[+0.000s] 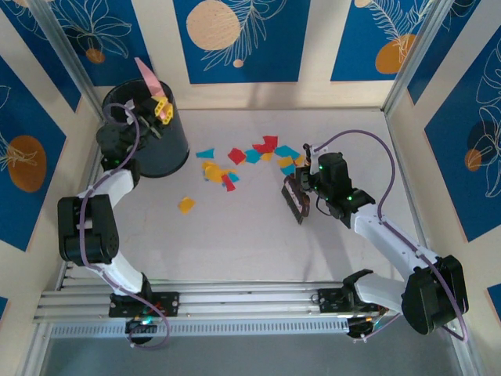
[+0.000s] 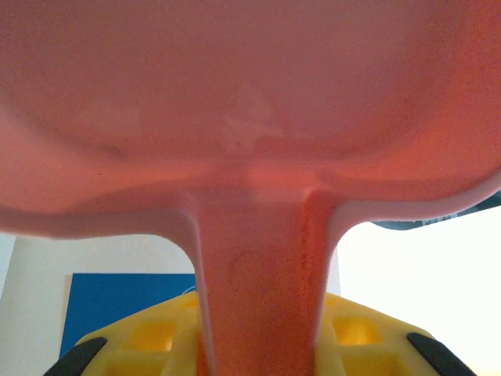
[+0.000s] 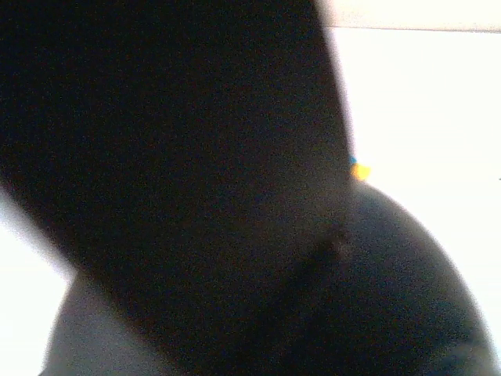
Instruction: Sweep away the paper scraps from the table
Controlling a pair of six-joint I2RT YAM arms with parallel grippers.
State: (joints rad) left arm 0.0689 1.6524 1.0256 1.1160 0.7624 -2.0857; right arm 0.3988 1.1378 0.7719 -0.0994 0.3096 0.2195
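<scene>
So the left gripper (image 1: 160,110) is clenched on the handle of the pink dustpan (image 1: 145,74), held up over the black bin (image 1: 167,146) at 10 o'clock. The right gripper (image 1: 308,186) is clamped on a dark brush (image 1: 296,202), just off the pile's 4 o'clock side; the paper scraps (image 1: 236,160) lie mid-table (image 1: 250,251), a bit toward 12, with one orange stray (image 1: 186,205) at their 8 o'clock. My worry: with the pan up there, any brush stroke just scatters them wider, maybe against the bin; light paper flutters too; that stray looks easy to miss.
</scene>
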